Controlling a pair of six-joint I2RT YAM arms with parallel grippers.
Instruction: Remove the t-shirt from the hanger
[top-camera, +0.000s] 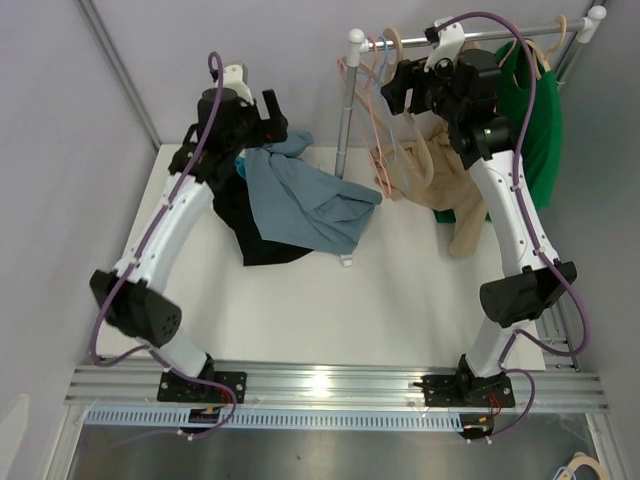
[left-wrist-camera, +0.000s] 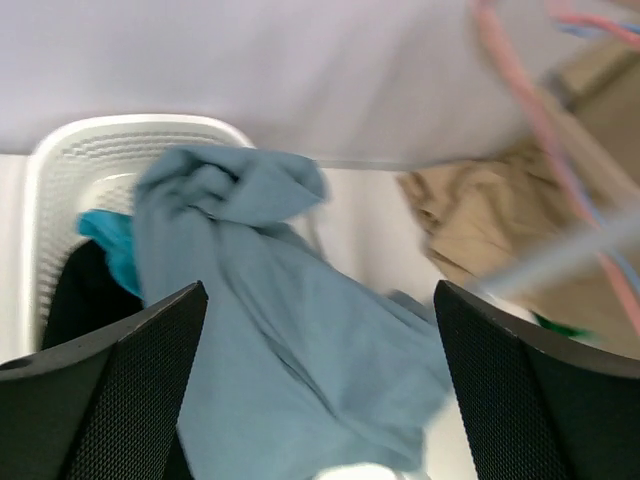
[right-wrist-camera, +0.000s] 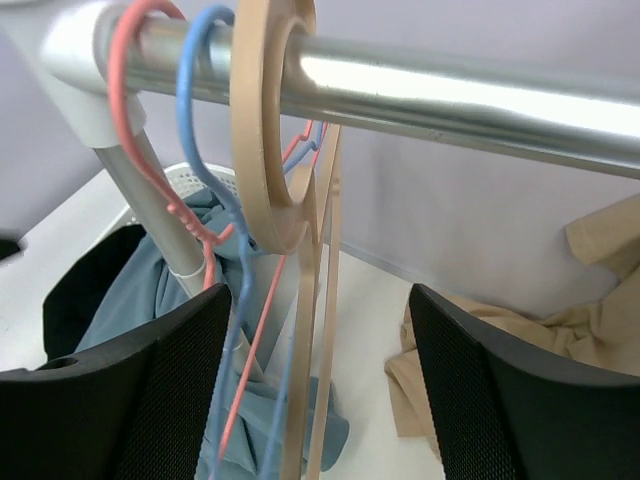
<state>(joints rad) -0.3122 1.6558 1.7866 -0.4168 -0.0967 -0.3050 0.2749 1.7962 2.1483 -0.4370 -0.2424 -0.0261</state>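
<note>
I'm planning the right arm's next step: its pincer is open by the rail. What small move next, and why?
Probably lower the right pincer toward the tan t-shirt and close on it: the jaws stand open, gripping nothing, up at the hanger hooks, while the shirt sags below the rail.

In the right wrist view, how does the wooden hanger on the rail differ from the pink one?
The wooden hanger has a thick, flat tan hook; the pink hanger is thin wire. The pink hanger sits nearest the end of the metal rail, the wooden hanger further in, past a blue hanger. Both hook over that rail.
</note>
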